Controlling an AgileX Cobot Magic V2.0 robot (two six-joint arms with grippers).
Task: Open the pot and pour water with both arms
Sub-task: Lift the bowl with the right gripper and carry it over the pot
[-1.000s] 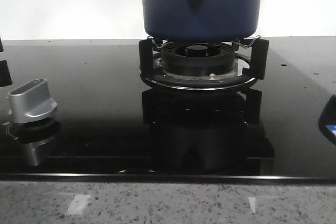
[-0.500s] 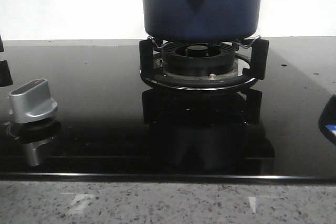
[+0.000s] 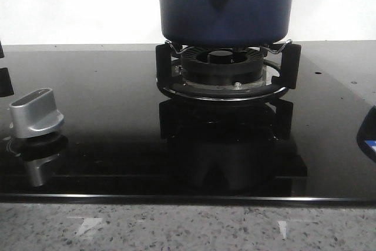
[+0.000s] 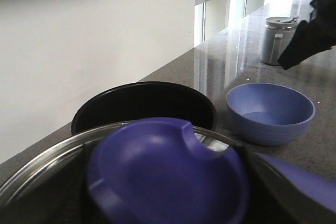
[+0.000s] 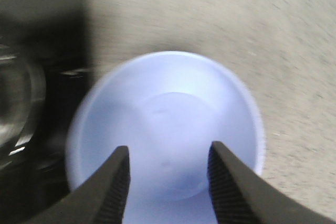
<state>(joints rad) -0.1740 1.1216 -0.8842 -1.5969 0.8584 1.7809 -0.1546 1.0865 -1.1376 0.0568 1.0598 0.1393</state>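
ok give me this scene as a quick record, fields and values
pot: dark blue, on the burner stand
lid: close under the left wrist camera, off the pot; grip not visible
bowl: light blue, on the counter, looks empty
right claw: open, above the bowl
knob: silver, on the hob's left

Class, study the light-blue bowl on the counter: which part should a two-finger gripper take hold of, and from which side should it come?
Probably the rim. The bowl stands upright with its mouth open, and it looks too broad to span, so one finger inside and one outside the thin wall suits it. Come from above: the right gripper already hangs over it, jaws apart.
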